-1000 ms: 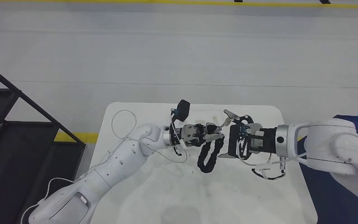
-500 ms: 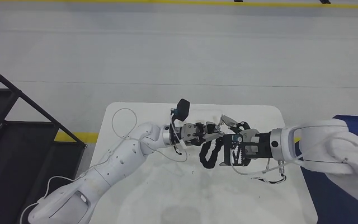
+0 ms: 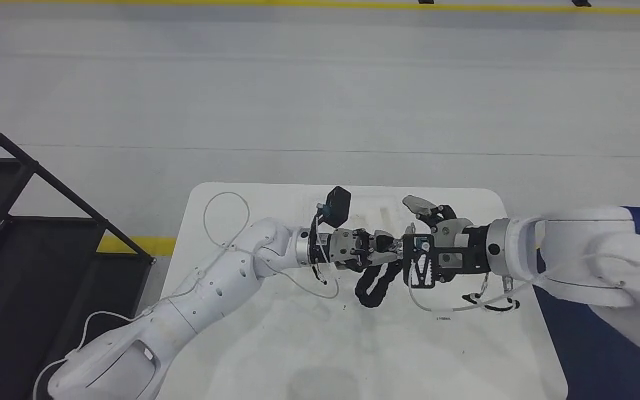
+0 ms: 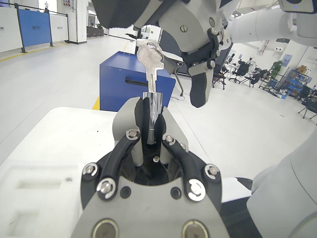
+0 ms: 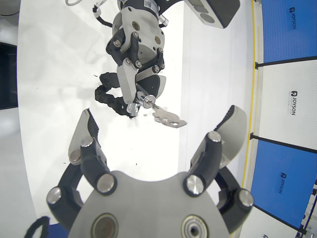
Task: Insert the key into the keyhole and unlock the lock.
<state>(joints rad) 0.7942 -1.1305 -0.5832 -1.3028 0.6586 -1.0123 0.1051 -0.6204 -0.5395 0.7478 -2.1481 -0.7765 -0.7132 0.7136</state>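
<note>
My left gripper [image 4: 151, 107] is shut on the chrome lock cylinder [image 4: 153, 110], held above the white table [image 3: 250, 210]. A silver key [image 4: 150, 56] sticks out of the keyhole in the cylinder's end face. The lock's black sleeved cable [image 5: 109, 95] hangs in a loop below the left gripper [image 5: 142, 92]. My right gripper [image 5: 161, 120] is open, facing the cylinder [image 5: 148, 101] with one finger on each side of the key [image 5: 168, 118], touching neither. In the top view the left gripper [image 3: 385, 243] and right gripper [image 3: 410, 250] meet over the table's middle, with the cable [image 3: 372, 285] under them.
A white foam block [image 4: 37, 187] with recesses lies near the left arm. A thin white wire [image 3: 225, 215] loops at the table's far left. A black rack [image 3: 40, 230] stands left of the table, and a blue cabinet [image 4: 128, 75] beyond its edge.
My right gripper has moved left, closing the gap to the left gripper and the key. The left wrist has turned a little, and the cable loop has shifted with it.
</note>
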